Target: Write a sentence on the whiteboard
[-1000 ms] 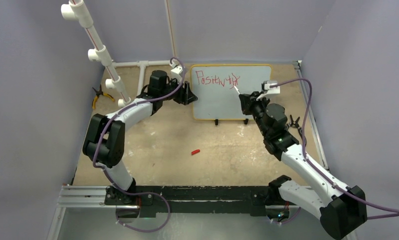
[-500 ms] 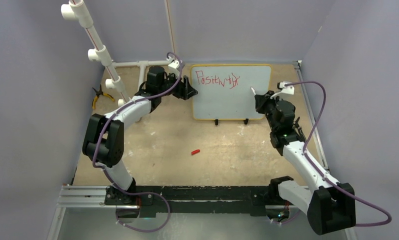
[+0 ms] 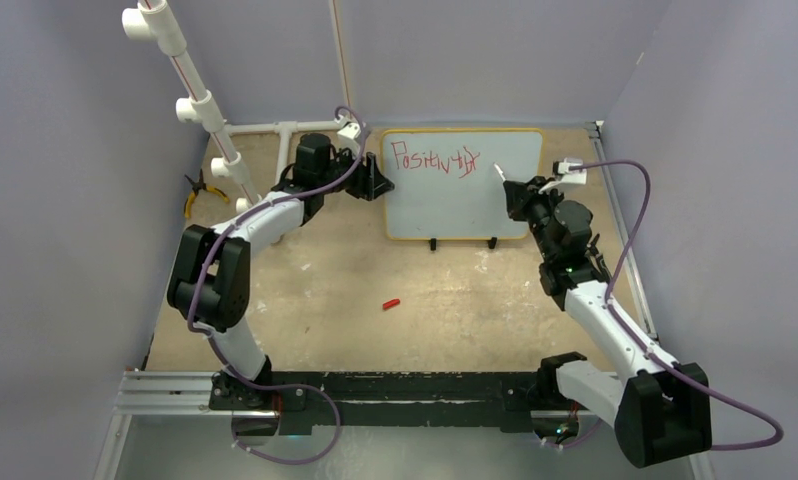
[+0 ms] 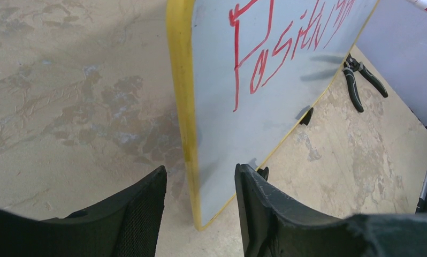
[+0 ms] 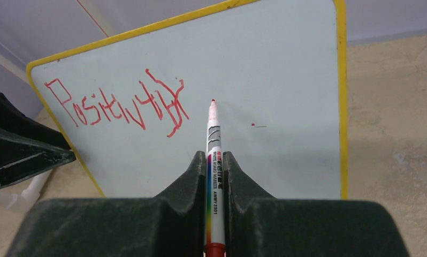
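The whiteboard [image 3: 445, 205] [image 4: 216, 150] [image 5: 286, 64] stands upright on black feet at the back of the table. Its yellow frame surrounds the sentence [image 3: 435, 160] [image 4: 275, 48] [image 5: 115, 107], one scrawly red word along the top. My left gripper [image 3: 380, 180] [image 4: 200, 171] is open, its fingers straddling the board's left edge near the bottom corner. My right gripper [image 3: 510, 190] [image 5: 215, 155] is shut on a white marker [image 5: 214, 139] [image 3: 498, 173]. The marker's red tip points at bare board just right of the writing, close to the surface. A small red dot [image 5: 252, 125] sits beside the tip.
A red marker cap [image 3: 391, 302] lies on the tan table in front of the board. Yellow-handled pliers [image 3: 195, 195] lie at the far left, black pliers [image 4: 361, 80] right of the board. A white pipe frame [image 3: 190, 100] rises at the back left.
My right arm pulled the marker away from the end of the written word to the right, then eased back toward the board. The left gripper shifted slightly along the board's left edge.
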Action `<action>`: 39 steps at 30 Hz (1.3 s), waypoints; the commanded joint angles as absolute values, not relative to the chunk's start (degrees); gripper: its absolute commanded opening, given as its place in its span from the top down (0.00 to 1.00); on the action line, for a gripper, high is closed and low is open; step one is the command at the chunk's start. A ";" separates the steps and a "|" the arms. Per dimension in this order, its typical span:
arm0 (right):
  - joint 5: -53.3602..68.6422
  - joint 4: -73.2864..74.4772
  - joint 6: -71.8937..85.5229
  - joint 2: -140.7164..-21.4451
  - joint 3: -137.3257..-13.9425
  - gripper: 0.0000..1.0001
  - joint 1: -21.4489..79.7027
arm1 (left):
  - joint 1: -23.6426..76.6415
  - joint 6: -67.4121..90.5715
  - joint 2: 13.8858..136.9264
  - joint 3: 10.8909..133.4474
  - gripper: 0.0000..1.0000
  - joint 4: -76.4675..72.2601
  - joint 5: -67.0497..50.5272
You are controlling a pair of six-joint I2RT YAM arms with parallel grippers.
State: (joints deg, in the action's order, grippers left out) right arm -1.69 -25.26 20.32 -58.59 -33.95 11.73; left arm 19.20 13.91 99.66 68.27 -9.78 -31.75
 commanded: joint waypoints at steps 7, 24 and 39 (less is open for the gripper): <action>-4.52 -27.68 19.42 -62.25 -38.77 1.00 11.82 | 19.23 13.10 101.07 68.29 0.59 -11.88 -33.98; -5.14 -23.24 19.86 -61.08 -35.89 1.00 11.86 | 19.95 12.79 101.16 68.30 0.69 -11.91 -33.63; -4.65 -20.71 20.22 -58.68 -35.78 1.00 11.87 | 19.69 12.53 99.36 68.13 0.60 -11.51 -31.38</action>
